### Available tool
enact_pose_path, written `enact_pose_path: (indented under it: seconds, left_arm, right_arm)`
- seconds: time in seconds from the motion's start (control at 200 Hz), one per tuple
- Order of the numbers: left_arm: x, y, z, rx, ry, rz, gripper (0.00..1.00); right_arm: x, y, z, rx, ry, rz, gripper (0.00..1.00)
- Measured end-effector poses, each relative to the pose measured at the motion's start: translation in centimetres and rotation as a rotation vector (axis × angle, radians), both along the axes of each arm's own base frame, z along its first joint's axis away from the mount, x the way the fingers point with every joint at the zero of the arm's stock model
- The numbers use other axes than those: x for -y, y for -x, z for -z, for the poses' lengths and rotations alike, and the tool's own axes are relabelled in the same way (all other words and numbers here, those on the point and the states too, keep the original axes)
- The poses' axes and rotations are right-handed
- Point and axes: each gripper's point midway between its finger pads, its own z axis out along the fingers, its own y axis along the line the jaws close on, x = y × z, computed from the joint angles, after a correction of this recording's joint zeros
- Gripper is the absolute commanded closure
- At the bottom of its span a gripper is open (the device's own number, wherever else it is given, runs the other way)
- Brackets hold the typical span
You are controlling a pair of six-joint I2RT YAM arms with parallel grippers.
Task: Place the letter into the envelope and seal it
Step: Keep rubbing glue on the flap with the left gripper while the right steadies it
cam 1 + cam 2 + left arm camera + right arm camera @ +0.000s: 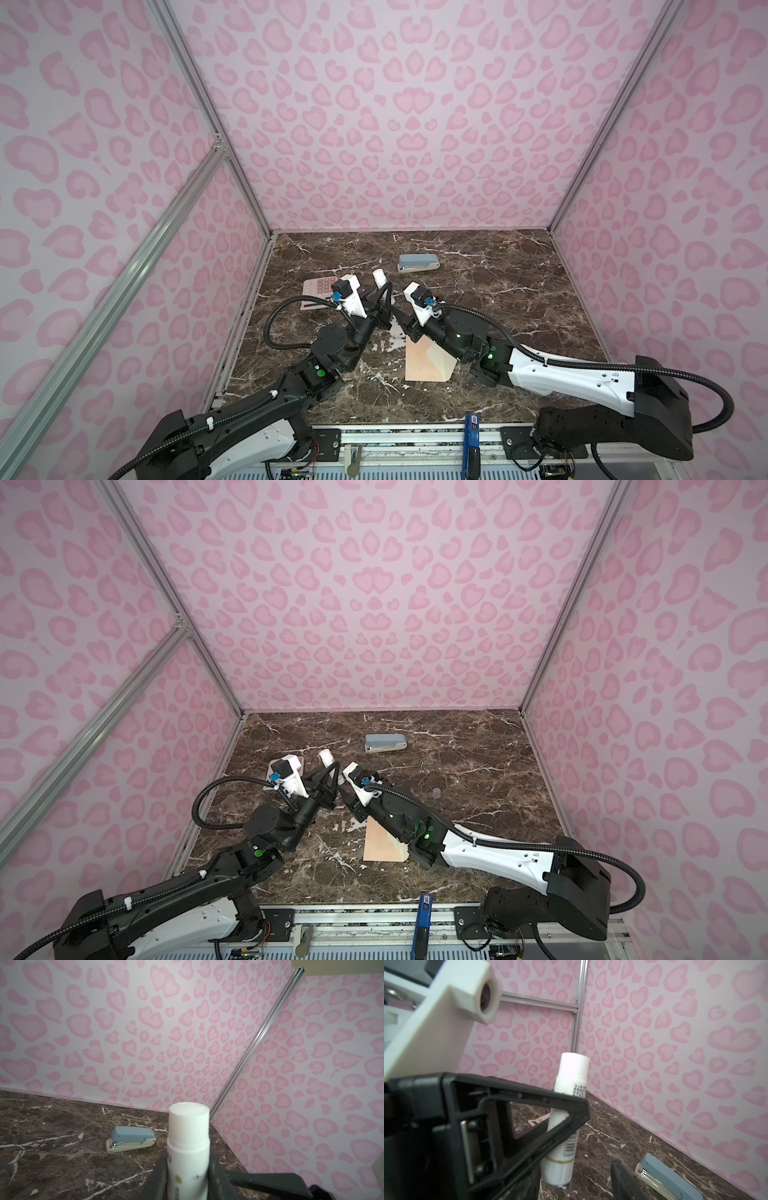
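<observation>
Gripping glue stick (572, 1082) w/ left pincer (188, 1169); barcode label (571, 1147), txt unreadable

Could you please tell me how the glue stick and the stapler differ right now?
The glue stick is a white cylinder; the stapler is a blue-grey and cream wedge. The glue stick is gripped by the left claw; the stapler lies untouched on the table. Both are small stationery items.

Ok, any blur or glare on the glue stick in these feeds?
Left wrist: glue stick close and slightly soft, stapler beyond it sharper. Right wrist: stick's tip washed out white, barcode bars visible. In both top views: stick small, evenly lit.
</observation>
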Motion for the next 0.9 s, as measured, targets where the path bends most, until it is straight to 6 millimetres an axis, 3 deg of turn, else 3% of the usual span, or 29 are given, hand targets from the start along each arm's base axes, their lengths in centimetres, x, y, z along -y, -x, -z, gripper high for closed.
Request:
enact_pose_path:
  seconds: [0.58, 0.9]
  left_arm:
    - [-0.1, -0.1, -0.3, 0.015, 0.027, -0.009, 0.96]
    - [-0.2, 0.0, -0.6, 0.026, 0.052, -0.011, 0.96]
  right_arm:
    - [-1.7, -1.3, 1.8, -0.047, 0.015, 0.024, 0.6]
    - [-2.1, -1.7, 1.7, -0.045, 0.016, 0.032, 0.66]
